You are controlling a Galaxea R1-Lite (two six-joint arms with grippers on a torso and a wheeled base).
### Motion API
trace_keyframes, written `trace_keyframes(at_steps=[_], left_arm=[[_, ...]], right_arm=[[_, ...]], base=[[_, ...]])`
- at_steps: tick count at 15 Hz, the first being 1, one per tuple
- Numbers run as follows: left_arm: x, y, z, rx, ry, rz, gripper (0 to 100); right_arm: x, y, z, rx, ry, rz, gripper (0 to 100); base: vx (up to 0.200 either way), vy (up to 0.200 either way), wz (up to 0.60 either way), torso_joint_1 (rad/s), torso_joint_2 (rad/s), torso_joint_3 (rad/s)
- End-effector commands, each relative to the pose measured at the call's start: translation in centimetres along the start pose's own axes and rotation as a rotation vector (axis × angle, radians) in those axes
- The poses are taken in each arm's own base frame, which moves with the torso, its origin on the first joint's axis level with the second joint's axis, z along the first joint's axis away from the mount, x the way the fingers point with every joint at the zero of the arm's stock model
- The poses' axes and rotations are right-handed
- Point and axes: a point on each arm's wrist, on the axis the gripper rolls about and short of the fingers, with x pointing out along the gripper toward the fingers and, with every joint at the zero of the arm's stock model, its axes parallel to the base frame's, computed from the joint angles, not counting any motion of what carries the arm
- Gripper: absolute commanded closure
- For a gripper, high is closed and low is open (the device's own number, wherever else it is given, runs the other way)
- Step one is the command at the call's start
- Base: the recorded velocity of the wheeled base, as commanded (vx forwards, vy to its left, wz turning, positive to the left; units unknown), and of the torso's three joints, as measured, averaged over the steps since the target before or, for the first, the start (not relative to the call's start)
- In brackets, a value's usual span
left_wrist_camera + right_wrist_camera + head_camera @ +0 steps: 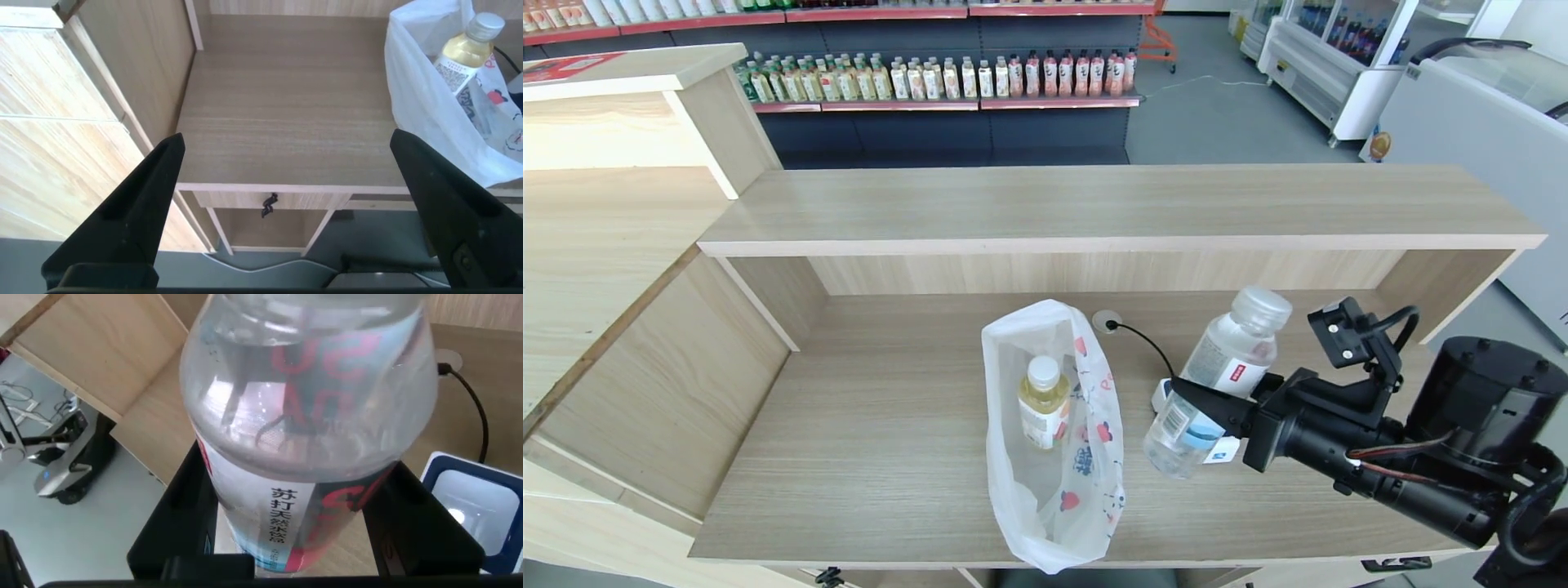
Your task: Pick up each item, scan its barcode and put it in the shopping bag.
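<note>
Matte black right arm (pixel 1380 461), thick tube segments, with a big round joint housing (pixel 1486 400) that has small recessed screws on top. Thin red and black wires (pixel 1401 457) run along the forearm. Black camera block (pixel 1339 331) with silver screws on the wrist, black cable (pixel 1403 320) looped behind it. Black, angular right hand (pixel 1188 404), tapered to its tips. Black left hand (pixel 288 140) too, two flat wedge-shaped fingers (pixel 139 204), plain matte finish.
</note>
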Motion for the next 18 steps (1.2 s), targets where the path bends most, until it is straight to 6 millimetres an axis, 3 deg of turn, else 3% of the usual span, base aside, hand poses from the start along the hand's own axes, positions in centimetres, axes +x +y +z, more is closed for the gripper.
trace_keyframes(at_steps=[1, 3, 6, 11, 16, 18], left_arm=[[0.0, 0.0, 0.0, 0.001, 0.000, 0.000, 0], [0.0, 0.0, 0.0, 0.000, 0.000, 0.000, 0], [0.0, 0.0, 0.0, 0.001, 0.000, 0.000, 0], [0.0, 0.0, 0.0, 0.003, 0.000, 0.000, 0], [0.0, 0.0, 0.0, 0.003, 0.000, 0.000, 0], [0.0, 0.0, 0.0, 0.003, 0.000, 0.000, 0]], right_arm=[[0.0, 0.0, 0.0, 0.003, 0.004, 0.002, 100], [0.2, 0.0, -0.2, 0.004, 0.013, 0.002, 100], [0.3, -0.2, -0.9, 0.012, 0.042, -0.003, 100], [0.1, -0.9, -4.3, 0.044, 0.171, -0.034, 100], [3.6, -3.6, -9.9, -0.067, 0.229, -0.050, 100], [5.0, -3.8, -10.4, -0.080, 0.213, -0.036, 100]], base=[[0.000, 0.200, 0.00, -0.027, -0.01, 0.002], [0.000, 0.200, 0.00, 0.019, 0.01, 0.002], [0.000, 0.000, 0.00, 0.000, 0.00, 0.000], [0.000, 0.000, 0.00, 0.000, 0.00, 0.000], [0.000, 0.000, 0.00, 0.000, 0.00, 0.000], [0.000, 0.000, 0.00, 0.000, 0.00, 0.000]])
